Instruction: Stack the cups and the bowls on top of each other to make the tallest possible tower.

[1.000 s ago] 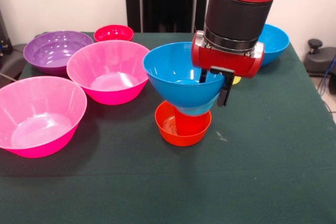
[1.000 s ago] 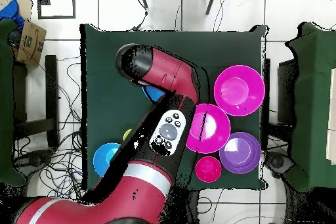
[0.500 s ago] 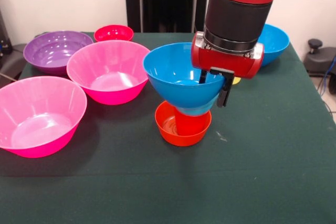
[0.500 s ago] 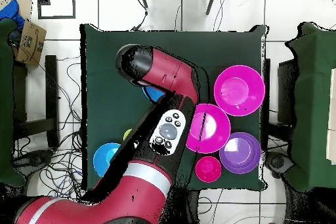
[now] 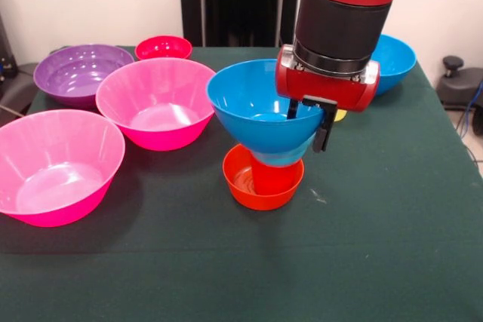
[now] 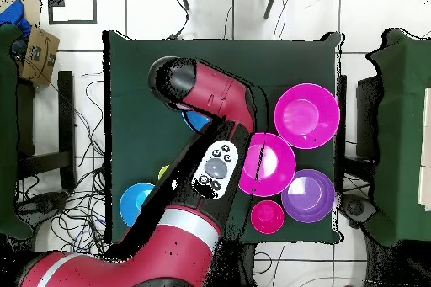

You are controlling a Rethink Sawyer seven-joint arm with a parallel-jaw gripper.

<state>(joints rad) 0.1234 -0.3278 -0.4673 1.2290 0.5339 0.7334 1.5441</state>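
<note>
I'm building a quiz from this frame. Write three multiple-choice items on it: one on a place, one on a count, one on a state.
1. Where does the small orange plastic bowl stand?
A. At the tower's bottom
B. Inside the purple bowl
C. On the floor

2. How many large pink plastic bowls are on the table?
A. One
B. Two
C. Four

3. How does the large blue plastic bowl atop the tower sit?
A. Upside down
B. Opening upward
C. Lying on the cloth

Answers:
1 A, the red cup rises from it under the stack.
2 B, one near, one further back.
3 B, its hollow shows from above, with the gripper at its rim.
</note>
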